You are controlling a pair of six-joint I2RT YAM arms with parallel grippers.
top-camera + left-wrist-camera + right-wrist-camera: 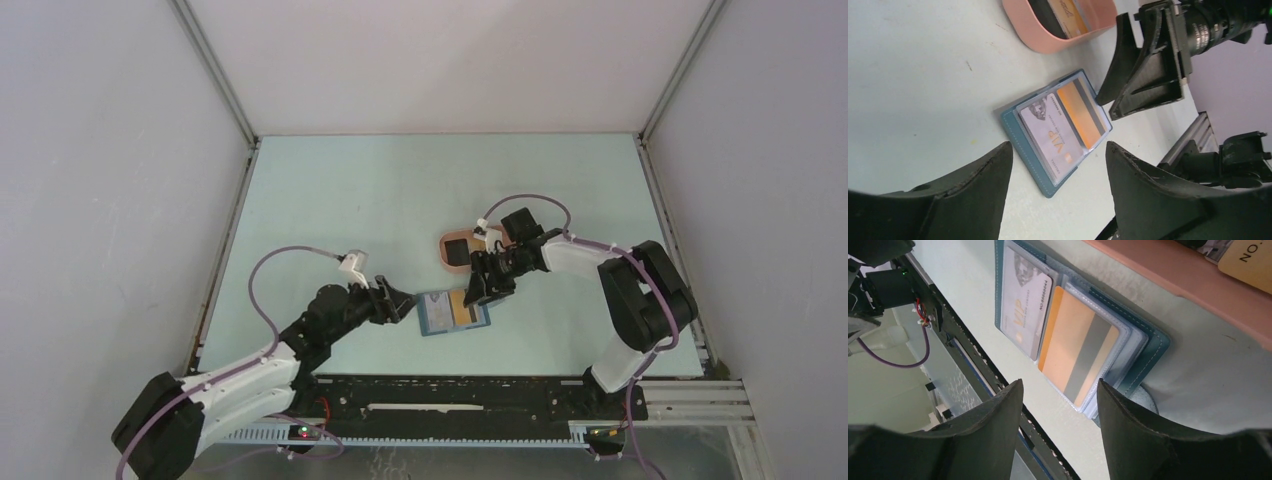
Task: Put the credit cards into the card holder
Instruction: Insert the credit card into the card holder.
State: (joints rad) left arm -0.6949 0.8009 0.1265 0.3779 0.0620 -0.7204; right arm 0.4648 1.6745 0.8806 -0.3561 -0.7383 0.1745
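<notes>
Card holder (452, 311) between left gripper (403, 306) & right gripper (476, 290) has 2 cards (1053, 135) in; we see more in tray (1043, 35) beyond right one. Both spread, empty.

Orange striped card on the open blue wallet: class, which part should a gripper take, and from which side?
Probably its free outer edge with the sleeve, pinched from the right at a slant: the orange card lies flat on the open card holder, so only its thin edges are offered. A clear sleeve covers it.
</notes>
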